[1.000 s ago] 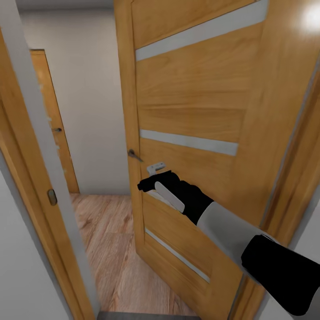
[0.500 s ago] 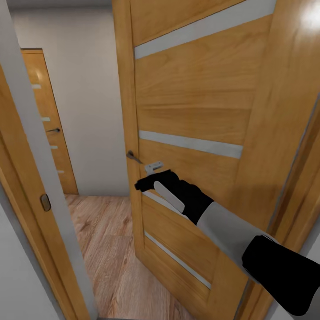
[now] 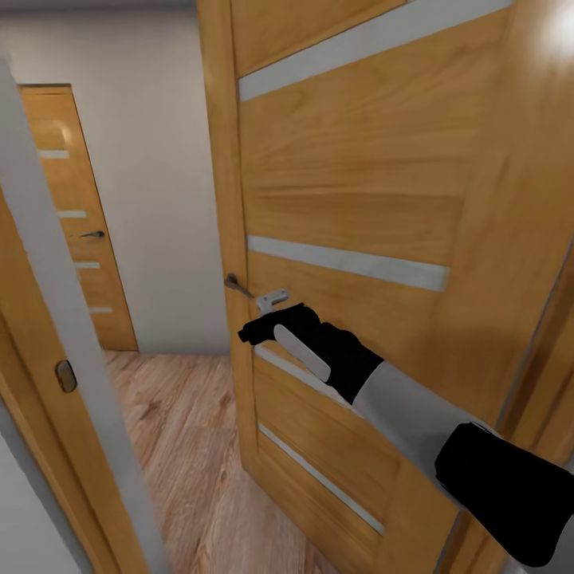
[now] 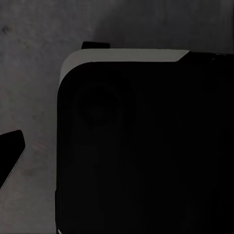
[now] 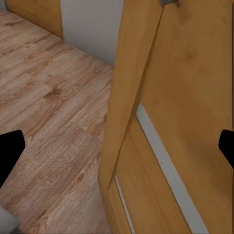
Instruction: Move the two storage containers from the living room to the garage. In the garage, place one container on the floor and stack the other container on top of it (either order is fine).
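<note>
A: What was the robot doing there?

B: It stood in a doorway. Its right gripper (image 3: 257, 331) was up against the wooden door (image 3: 359, 199), just under the handle (image 3: 239, 285). The door was partly open. Past it lay a wood floor (image 3: 183, 430) and another door (image 3: 68, 215) in the far wall.

A: Was the gripper holding anything?

B: No. In the right wrist view its two fingertips (image 5: 9, 153) sat far apart at the sides, with only the door edge and floor between them. So it was spread wide and empty.

A: And the other gripper?

B: The left wrist view was dark, with a black robot part (image 4: 146, 146) close in front. I could not tell if that gripper was wide or closed.

A: Where were the bins?

B: I could not see any bin there. I think the robot was on its way.

A: How should it do this step well?

B: I think it should push the door slowly and flat, keep clear of the handle, and open it wide enough to roll through without bumping the frame (image 3: 56, 319).
</note>
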Motion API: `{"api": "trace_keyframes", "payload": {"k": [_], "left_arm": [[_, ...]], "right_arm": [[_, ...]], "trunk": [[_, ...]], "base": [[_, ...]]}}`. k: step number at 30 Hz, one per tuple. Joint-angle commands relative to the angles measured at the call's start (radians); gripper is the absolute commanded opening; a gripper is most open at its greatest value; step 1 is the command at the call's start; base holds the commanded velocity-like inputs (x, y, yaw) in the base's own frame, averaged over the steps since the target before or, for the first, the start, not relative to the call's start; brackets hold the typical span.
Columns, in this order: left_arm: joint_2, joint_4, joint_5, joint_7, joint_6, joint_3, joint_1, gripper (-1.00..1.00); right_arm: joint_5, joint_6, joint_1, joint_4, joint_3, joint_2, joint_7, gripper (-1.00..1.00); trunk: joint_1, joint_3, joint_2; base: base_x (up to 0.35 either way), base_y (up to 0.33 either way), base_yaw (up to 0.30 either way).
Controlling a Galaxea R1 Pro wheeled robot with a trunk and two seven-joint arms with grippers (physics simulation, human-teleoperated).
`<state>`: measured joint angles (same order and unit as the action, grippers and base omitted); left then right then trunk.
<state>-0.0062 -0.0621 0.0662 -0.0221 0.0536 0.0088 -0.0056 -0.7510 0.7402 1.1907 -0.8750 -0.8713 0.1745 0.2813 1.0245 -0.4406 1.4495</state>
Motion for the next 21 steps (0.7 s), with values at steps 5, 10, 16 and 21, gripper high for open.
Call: {"api": "trace_keyframes", "payload": {"k": [5,10,16,21], "left_arm": [[0.0,0.001,0.006,-0.002,0.002,0.0,-0.001,1.0],[0.0,0.001,0.007,-0.002,0.0,0.0,-0.001,1.0],[0.0,0.001,0.007,-0.001,0.0,0.0,-0.001,1.0],[0.0,0.001,0.007,-0.001,0.0,0.0,-0.001,1.0]], "right_arm": [[-0.01,0.001,0.001,-0.001,-0.005,0.0,0.01,1.0],[-0.007,0.003,0.001,-0.001,-0.006,0.0,0.016,1.0],[0.012,0.028,0.001,-0.001,-0.031,0.0,0.105,1.0],[0.056,0.068,0.0,0.01,-0.069,0.0,0.347,1.0]], "trunk": [[0.001,-0.001,0.001],[0.001,-0.001,0.001],[0.001,-0.001,0.001],[0.001,-0.001,0.001]], "base": [[0.304,0.0,0.0],[0.069,0.0,0.0],[0.004,0.0,0.0],[0.0,0.0,0.0]]}}
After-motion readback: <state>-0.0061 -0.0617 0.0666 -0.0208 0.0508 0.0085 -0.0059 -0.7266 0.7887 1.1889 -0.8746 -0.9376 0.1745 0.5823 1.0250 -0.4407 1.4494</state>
